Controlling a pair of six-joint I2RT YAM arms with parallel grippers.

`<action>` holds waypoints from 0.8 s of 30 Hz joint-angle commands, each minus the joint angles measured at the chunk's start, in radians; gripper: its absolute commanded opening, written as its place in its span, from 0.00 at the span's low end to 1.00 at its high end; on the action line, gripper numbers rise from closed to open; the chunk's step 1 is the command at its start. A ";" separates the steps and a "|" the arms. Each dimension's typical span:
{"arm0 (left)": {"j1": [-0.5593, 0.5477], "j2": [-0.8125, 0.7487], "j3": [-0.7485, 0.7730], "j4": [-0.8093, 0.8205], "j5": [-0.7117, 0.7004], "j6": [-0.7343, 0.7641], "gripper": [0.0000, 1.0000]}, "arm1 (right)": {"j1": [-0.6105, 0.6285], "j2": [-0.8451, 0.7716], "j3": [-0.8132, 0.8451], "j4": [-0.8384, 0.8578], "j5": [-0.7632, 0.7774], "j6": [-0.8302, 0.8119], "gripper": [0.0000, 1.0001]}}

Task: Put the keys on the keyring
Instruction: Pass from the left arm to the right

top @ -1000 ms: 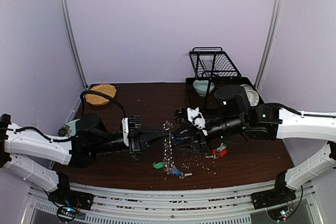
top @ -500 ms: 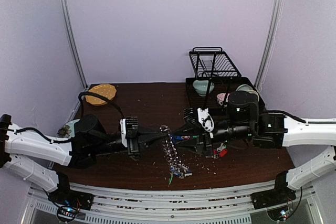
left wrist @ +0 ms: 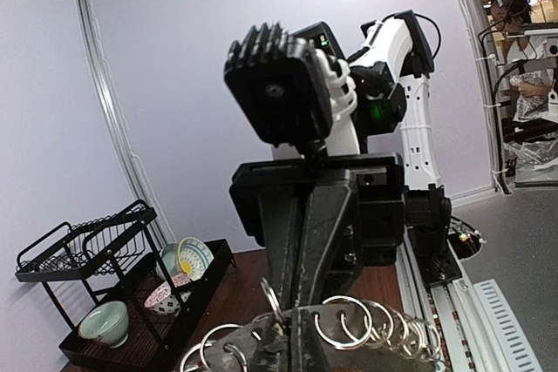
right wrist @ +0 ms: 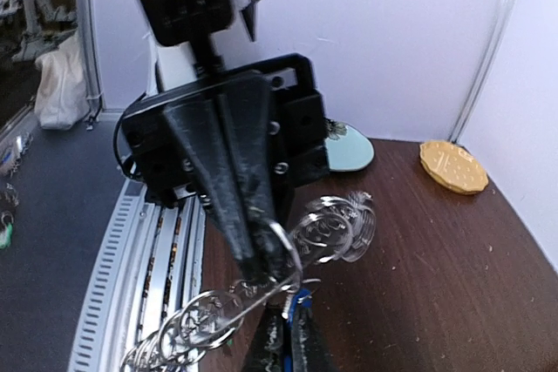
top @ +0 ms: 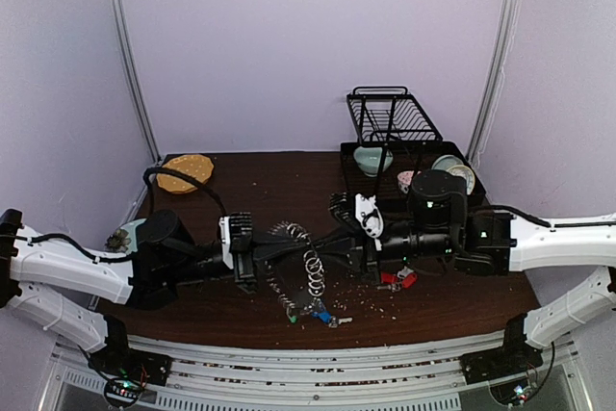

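The keyring [top: 313,271] is a chain of silver split rings that hangs between my two grippers over the middle of the brown table. My left gripper [top: 292,248] is shut on one of its upper rings; in the left wrist view the rings [left wrist: 344,324] fan out around the closed fingertips [left wrist: 301,341]. My right gripper [top: 325,245] faces it tip to tip. In the right wrist view its fingers [right wrist: 292,346] are shut on a blue-tagged key [right wrist: 299,300] just under a ring [right wrist: 283,250]. A green-tagged key [top: 292,316] and a blue-tagged key [top: 324,316] sit at the chain's lower end. Red-tagged keys [top: 404,279] lie under the right arm.
A black dish rack [top: 395,117] with bowls [top: 371,159] stands at the back right. A tan round disc [top: 185,172] lies at the back left, and a pale blue plate [right wrist: 349,147] behind the left arm. Crumbs are scattered over the front of the table.
My right gripper has shut, and it now pinches the blue-tagged key. The chain's upper part has swung up and to the left; the green key has shifted lower.
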 commanded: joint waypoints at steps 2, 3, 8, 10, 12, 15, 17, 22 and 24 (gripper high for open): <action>-0.009 0.017 -0.003 0.233 -0.048 -0.062 0.00 | 0.005 0.015 -0.025 0.048 0.023 0.017 0.00; -0.014 0.028 -0.022 0.322 -0.070 -0.085 0.00 | 0.005 0.020 -0.025 0.061 0.003 0.020 0.00; -0.020 0.081 -0.053 0.469 -0.135 -0.122 0.00 | 0.008 0.067 -0.020 0.114 -0.102 0.036 0.00; -0.020 0.085 -0.049 0.455 -0.176 -0.108 0.00 | 0.017 0.079 -0.022 0.121 -0.115 0.035 0.00; -0.019 0.076 -0.052 0.426 -0.227 -0.093 0.00 | 0.020 0.082 -0.021 0.113 -0.117 0.027 0.00; -0.002 0.013 -0.058 0.292 -0.300 -0.111 0.00 | 0.016 0.064 -0.023 0.087 -0.044 0.051 0.23; 0.004 -0.062 -0.045 0.100 -0.389 -0.143 0.00 | -0.013 0.036 -0.042 0.073 0.067 0.106 0.32; 0.045 -0.172 0.044 -0.538 -0.569 -0.293 0.00 | -0.108 -0.040 -0.072 -0.055 0.255 0.213 0.35; 0.055 -0.177 0.092 -0.788 -0.661 -0.342 0.00 | -0.112 -0.068 -0.089 -0.095 0.338 0.229 0.36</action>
